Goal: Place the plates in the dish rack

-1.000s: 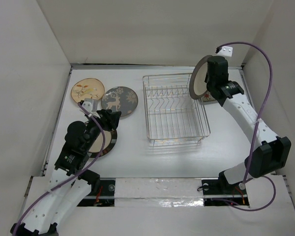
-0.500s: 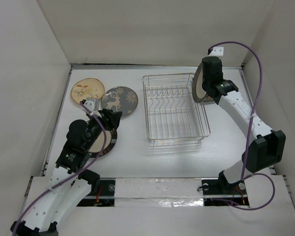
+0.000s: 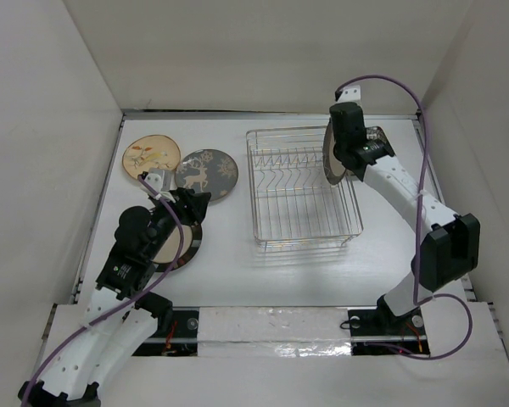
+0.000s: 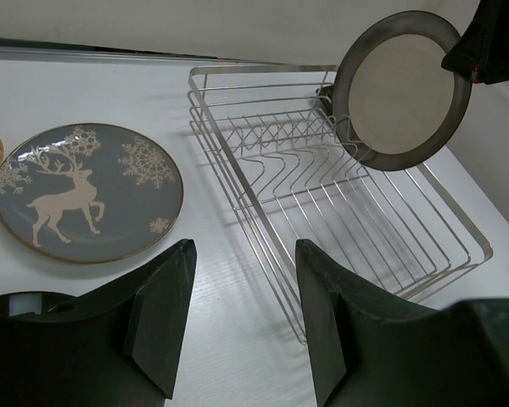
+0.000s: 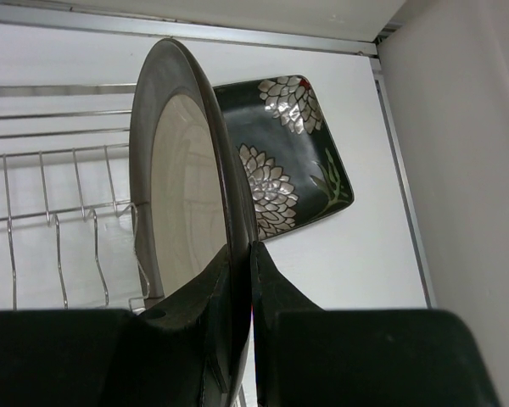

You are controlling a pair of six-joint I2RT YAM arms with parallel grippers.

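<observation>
Five plates, one dish rack and two grippers show. Going from the left in the top view, the tan floral plate (image 3: 150, 158) lies flat at the 10 o'clock part of the table (image 3: 229, 275). The grey deer plate (image 3: 206, 175) lies just beside it at its 4 o'clock. A first cream-centred plate (image 3: 176, 248) with a dark rim lies at 6 o'clock of those two, partly under the left arm. The left gripper (image 4: 244, 326) hovers there with its fingers part open and nothing between them, pointed toward 1 o'clock at the deer plate and the rack.

The single dish rack (image 3: 306, 239) stands right of centre, with no plate resting in it. Over its 1 o'clock corner the right gripper (image 5: 250, 297) pinches the rim of the second cream-centred plate (image 3: 330, 153), holding it upright on edge. Whether its lower edge touches the wires cannot be told. The black square plate (image 5: 288, 157) lies flat on the table just to the rack's 3 o'clock side.
</observation>
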